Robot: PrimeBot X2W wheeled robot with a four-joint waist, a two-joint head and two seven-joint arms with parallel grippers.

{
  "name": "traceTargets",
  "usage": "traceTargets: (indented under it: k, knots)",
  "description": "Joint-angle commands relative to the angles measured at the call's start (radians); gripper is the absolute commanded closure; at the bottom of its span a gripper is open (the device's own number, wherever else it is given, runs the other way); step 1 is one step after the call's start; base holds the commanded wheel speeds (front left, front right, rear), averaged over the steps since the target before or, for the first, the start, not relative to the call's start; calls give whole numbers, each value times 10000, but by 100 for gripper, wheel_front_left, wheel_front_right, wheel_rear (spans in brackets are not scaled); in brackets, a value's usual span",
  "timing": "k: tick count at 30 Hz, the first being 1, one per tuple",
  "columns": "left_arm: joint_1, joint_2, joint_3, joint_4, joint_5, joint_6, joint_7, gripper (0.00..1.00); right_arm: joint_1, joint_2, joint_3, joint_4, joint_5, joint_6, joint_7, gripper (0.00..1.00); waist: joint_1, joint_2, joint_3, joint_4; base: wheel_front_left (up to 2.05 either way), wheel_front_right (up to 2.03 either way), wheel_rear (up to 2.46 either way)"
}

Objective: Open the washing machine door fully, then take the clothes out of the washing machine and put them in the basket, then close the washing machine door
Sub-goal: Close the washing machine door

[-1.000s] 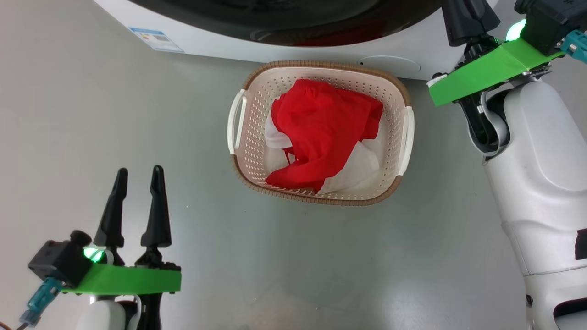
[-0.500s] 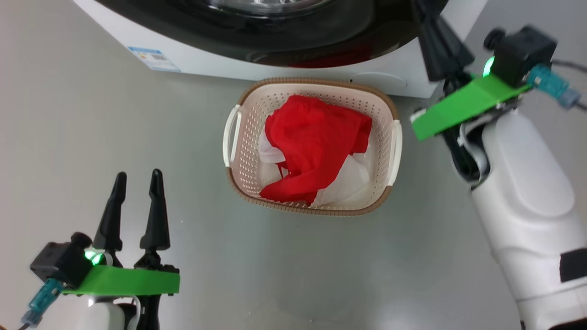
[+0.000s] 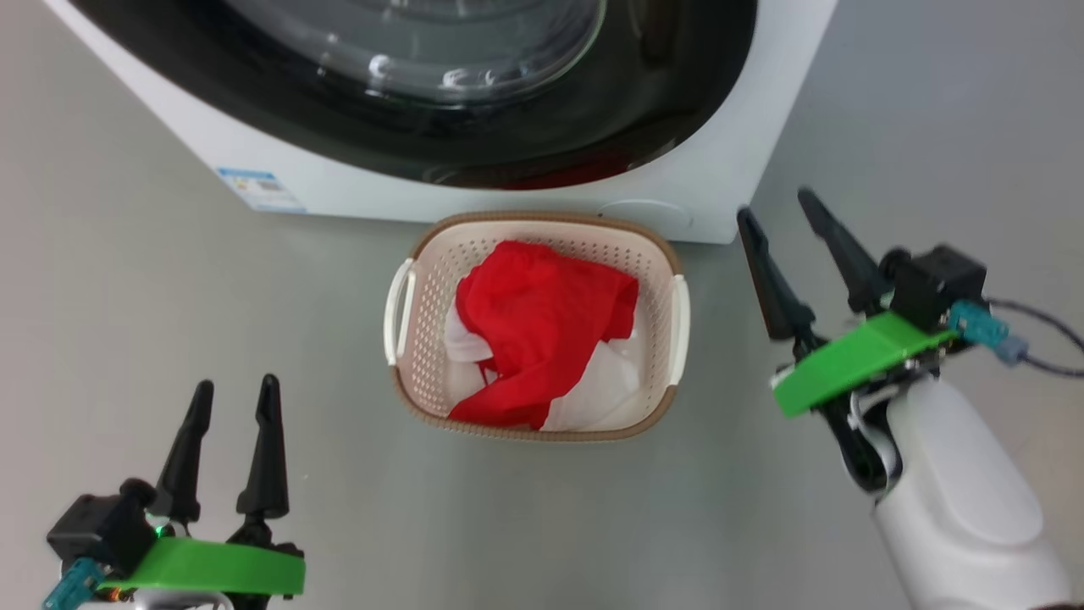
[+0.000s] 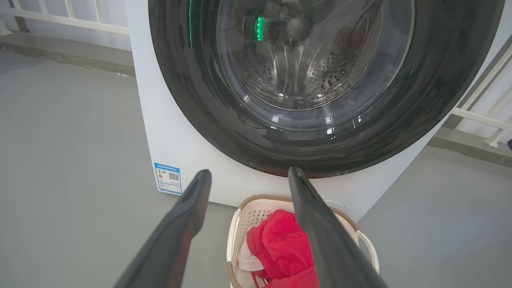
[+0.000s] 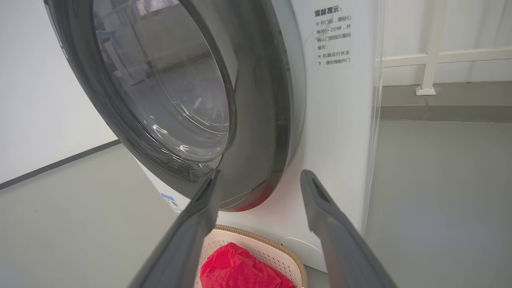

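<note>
Right hand (image 3: 775,205) — fingers newly parted, off the door (image 3: 669,85), which looks shut. Left hand (image 3: 236,383) — fingers apart, empty. Clothes (image 3: 542,330) in basket (image 3: 423,339) before the machine (image 3: 728,178). Task seemingly done.

Round washing machine door (image 3: 406,85): glossy black rim, clear smooth glass. Cream perforated plastic basket (image 3: 423,339), brown woven-look rim. Red and white clothes (image 3: 533,330): soft matt cloth.

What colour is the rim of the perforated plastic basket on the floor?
Brown, woven-look rim on a cream-white basket; clearest in the head view.
</note>
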Motion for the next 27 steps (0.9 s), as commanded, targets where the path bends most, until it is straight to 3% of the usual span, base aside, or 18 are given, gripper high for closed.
traceTargets:
  k: [1, 12, 27]
  knots:
    - [105, 314, 399, -147, 141, -29, -80, 0, 372, 163, 153, -296, 51, -15, -48, 0, 0, -1, -516, -480, 0, 0, 0]
    - [893, 549, 634, 36, 192, -29, -80, 0, 2318, 32, -20, -706, 90, -15, -48, 0, 0, -1, -1504, -1533, 0, 0, 0]
    - [1715, 570, 1036, -11, 207, -29, -80, 0, 3953, -46, -556, -1055, 49, -15, -48, 0, 0, -1, -2427, -2134, 0, 0, 0]
